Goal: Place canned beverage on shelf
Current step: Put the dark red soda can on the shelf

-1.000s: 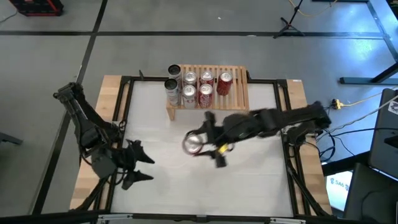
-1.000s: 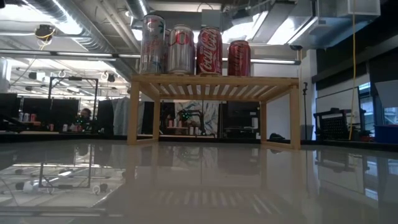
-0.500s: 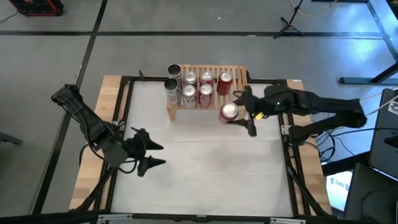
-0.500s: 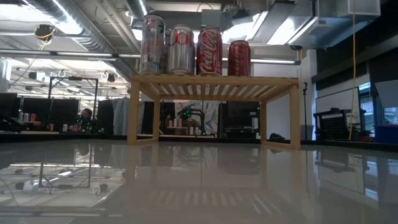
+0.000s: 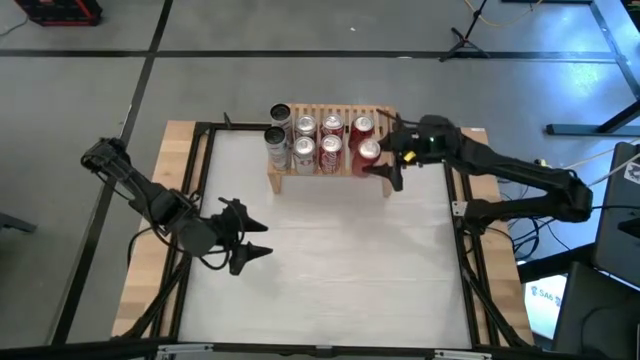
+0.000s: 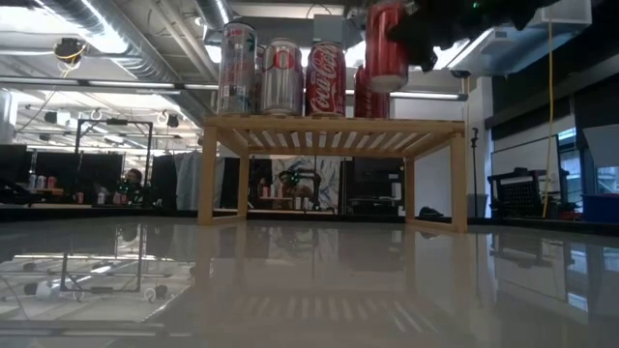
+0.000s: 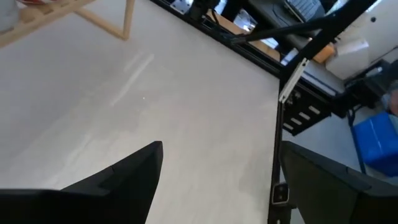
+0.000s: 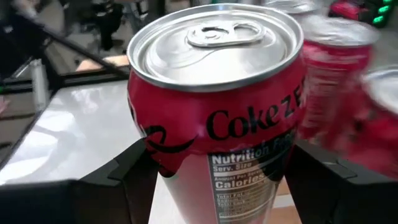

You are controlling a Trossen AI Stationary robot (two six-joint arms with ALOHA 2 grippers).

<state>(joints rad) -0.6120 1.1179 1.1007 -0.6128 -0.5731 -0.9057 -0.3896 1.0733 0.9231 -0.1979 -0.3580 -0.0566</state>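
The right end effector [image 5: 385,160] is clenching a red cola can [image 5: 368,151] upright above the shelf [image 5: 385,148], seemingly clearing the cans already there; the left end effector [image 5: 245,240] is waiting released over the bench [image 5: 330,260].

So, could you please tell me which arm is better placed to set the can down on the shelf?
The right: its claw holds the red can above the shelf. The left claw is open over the table.

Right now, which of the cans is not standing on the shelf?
The red Coke Zero can held in the right hand. It hangs above the shelf's right end, its base clear of the slats, while the other cans stand on them.
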